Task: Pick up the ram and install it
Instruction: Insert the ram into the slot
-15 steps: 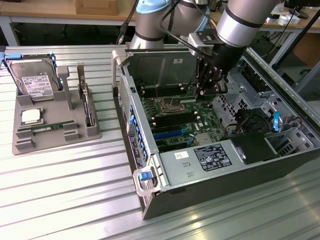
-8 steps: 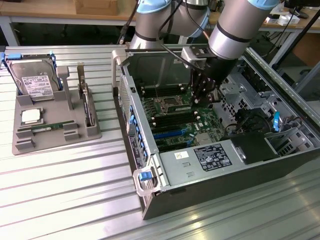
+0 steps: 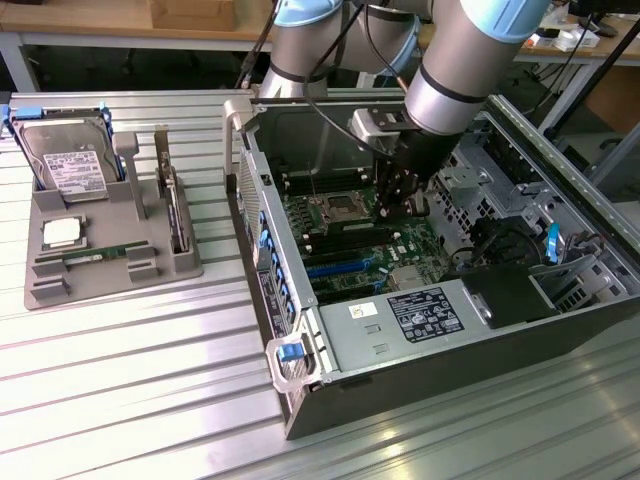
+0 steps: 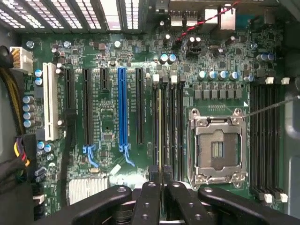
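My gripper (image 3: 402, 203) is down inside the open computer case (image 3: 300, 330), over the green motherboard (image 4: 108, 126). The ram (image 4: 160, 126) shows edge-on as a thin yellow-green line held above the black memory slots just beside the empty processor socket (image 4: 218, 147). Its near end runs in between my fingertips (image 4: 150, 192), which stand close together around it; my gripper (image 4: 162, 187) is shut on the ram. In the exterior view my gripper and wrist hide the ram.
A grey tray (image 3: 45, 290) at the exterior view's left holds a hard drive (image 3: 70, 160), a square silver chip (image 3: 62, 232) and a thin green strip (image 3: 95, 256). Blue and black expansion slots (image 4: 123, 108), more memory slots (image 4: 265, 140) and cables (image 4: 14, 136) surround the spot.
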{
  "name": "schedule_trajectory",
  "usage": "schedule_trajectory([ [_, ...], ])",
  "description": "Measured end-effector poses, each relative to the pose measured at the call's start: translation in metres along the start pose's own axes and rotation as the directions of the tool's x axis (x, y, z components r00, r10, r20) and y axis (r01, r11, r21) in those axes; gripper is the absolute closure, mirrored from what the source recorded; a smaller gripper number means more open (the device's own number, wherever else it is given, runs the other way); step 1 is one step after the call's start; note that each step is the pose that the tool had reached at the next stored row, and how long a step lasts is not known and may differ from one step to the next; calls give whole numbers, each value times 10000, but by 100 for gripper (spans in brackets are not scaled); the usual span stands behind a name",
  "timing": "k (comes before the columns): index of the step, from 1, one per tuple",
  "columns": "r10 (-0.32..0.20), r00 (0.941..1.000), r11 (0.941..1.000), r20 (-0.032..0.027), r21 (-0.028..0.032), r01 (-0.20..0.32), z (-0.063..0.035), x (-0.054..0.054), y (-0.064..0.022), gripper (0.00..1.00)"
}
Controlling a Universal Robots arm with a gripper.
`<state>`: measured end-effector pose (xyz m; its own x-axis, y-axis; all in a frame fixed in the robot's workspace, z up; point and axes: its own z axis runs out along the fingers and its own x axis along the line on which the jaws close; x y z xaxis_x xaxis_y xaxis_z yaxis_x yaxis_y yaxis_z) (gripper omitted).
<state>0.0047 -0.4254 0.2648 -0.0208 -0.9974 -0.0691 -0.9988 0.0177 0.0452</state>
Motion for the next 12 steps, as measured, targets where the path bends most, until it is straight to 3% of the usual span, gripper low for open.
schedule_trajectory([
  [3, 10, 10000, 10000, -49, 1, -10, 114, 7, 13, 88],
  [12, 6, 10000, 10000, -58, 1, -6, 235, -11, 68, 88],
])
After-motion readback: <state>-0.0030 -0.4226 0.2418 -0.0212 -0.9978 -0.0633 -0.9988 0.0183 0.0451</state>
